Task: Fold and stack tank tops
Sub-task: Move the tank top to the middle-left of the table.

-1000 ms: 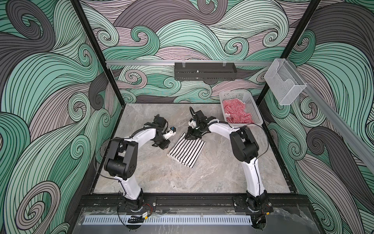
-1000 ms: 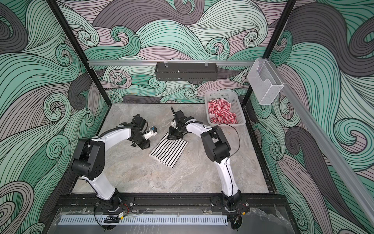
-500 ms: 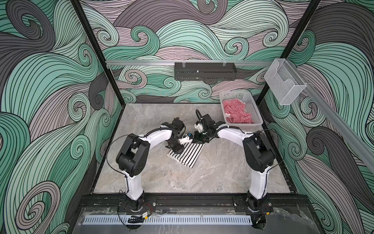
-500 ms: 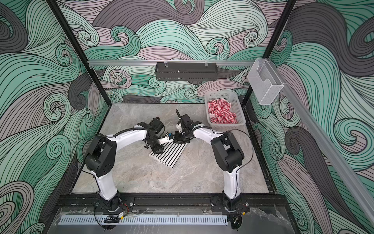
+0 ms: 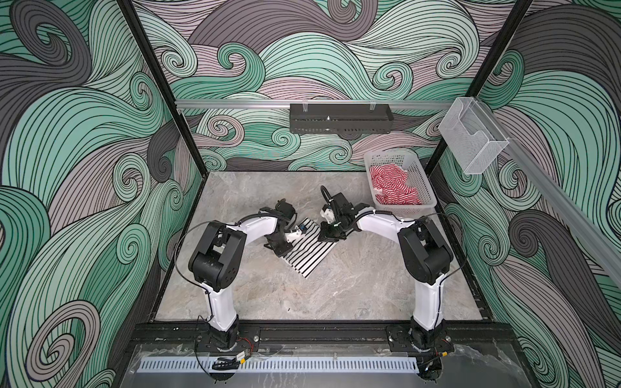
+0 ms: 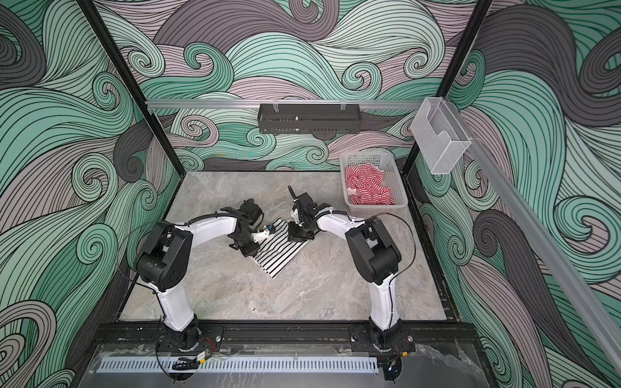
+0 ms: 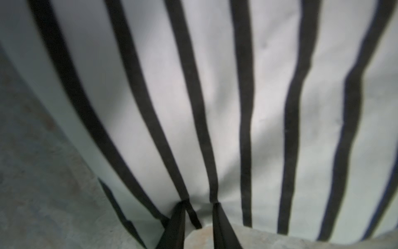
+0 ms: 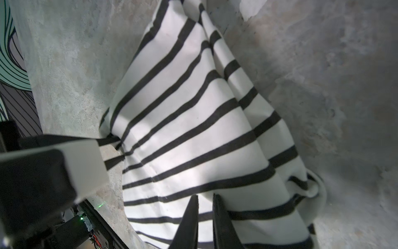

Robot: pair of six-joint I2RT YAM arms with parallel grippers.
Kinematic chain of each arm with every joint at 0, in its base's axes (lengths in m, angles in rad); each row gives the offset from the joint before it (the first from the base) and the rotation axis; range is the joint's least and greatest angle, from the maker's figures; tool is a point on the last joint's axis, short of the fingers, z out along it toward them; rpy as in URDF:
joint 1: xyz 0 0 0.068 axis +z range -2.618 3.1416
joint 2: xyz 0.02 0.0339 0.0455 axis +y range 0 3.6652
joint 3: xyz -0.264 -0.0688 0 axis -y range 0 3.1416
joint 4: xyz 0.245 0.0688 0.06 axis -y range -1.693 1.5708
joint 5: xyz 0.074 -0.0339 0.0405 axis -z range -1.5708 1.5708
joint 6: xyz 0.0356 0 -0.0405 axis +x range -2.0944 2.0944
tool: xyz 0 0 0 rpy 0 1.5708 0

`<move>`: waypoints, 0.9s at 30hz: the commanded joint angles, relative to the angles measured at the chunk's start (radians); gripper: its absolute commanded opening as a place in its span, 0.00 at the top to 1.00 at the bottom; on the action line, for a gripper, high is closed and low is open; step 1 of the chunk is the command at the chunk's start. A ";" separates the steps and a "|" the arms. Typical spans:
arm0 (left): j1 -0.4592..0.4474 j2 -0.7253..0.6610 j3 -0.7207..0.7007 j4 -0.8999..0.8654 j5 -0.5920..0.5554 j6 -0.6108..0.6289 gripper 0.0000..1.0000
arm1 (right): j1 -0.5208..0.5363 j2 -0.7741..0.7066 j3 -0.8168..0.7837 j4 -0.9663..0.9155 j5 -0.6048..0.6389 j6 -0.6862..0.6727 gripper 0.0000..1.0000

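Left hand (image 7: 199,205) low on striped top (image 7: 269,107)

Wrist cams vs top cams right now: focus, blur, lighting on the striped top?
Left wrist view: black-and-white tank top fills the frame, soft and out of focus. Right wrist view: stripes sharper, bright patch mid-cloth. Both top views: sharp, evenly lit, no glare on the table.
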 commanded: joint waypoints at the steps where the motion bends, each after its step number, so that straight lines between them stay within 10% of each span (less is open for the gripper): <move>1: 0.080 0.019 0.001 0.037 -0.134 0.040 0.76 | 0.003 -0.045 0.017 -0.021 0.041 -0.002 0.84; 11: 0.352 0.168 0.280 -0.009 -0.343 -0.057 0.78 | 0.005 -0.009 0.044 0.020 0.032 0.051 0.83; 27: 0.215 -0.029 0.243 -0.130 0.144 -0.121 0.74 | 0.065 0.219 0.296 0.013 0.078 0.167 0.77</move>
